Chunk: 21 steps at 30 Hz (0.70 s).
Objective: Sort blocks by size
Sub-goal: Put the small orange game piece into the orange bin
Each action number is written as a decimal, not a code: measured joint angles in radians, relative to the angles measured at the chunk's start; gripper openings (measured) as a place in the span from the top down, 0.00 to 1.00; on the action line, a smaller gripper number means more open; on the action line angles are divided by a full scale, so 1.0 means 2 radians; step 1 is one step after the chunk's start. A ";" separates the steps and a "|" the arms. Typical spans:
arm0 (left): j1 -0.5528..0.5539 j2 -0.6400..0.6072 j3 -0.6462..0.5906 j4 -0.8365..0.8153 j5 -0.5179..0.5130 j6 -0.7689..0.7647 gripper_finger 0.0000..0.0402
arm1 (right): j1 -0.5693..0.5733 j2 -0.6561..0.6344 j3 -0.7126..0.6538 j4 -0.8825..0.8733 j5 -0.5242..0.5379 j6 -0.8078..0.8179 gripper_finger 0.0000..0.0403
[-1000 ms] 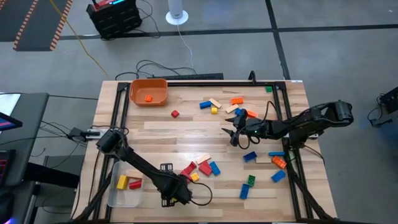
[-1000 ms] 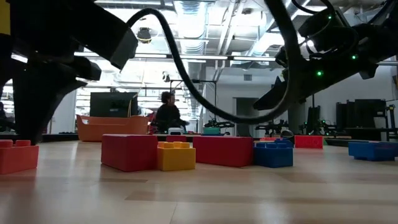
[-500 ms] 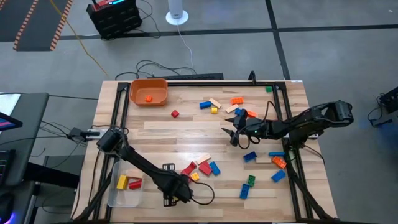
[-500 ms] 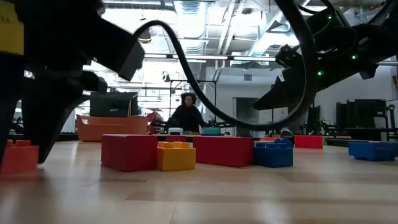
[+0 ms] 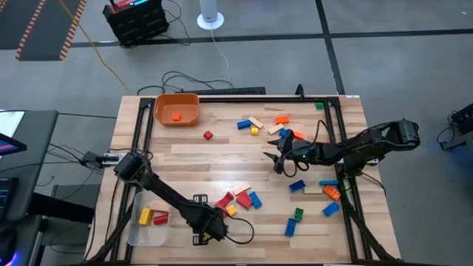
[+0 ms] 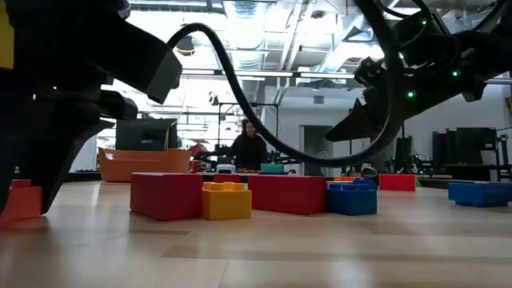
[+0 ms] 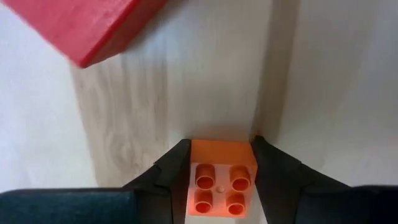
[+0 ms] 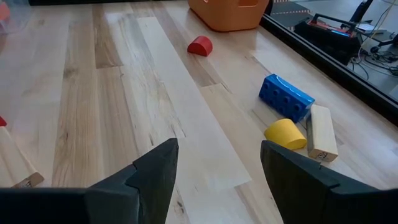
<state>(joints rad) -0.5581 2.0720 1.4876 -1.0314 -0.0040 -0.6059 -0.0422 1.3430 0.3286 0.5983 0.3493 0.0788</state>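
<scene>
The left gripper [image 7: 221, 180] clamps a small orange block [image 7: 221, 185] near the tabletop's [image 5: 222, 151] front edge, its lower end just inside the left wrist view. The right gripper [image 8: 214, 162] hovers empty, fingers spread, toward the right edge. Bare wood lies between them; blocks [image 5: 240, 198] cluster beside the left gripper.

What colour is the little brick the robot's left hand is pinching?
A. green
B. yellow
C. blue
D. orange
D. In the left wrist view the left hand has its two dark fingers closed against the sides of a small orange plastic brick with four studs, down on the wooden table.
</scene>
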 joint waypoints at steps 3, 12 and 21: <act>0.009 -0.004 -0.001 -0.030 -0.008 0.017 0.66 | 0.000 0.000 0.000 0.000 0.000 0.000 0.36; 0.100 -0.074 -0.002 -0.172 -0.166 0.116 0.66 | 0.000 0.000 0.000 0.009 0.000 -0.004 0.36; 0.324 -0.195 -0.001 -0.119 -0.276 0.281 0.66 | 0.000 0.000 0.000 0.019 0.000 -0.004 0.36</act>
<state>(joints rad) 0.0909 1.6828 1.4849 -1.2695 -0.5561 -0.0448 -0.0418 1.3430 0.3286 0.6358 0.3496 0.0704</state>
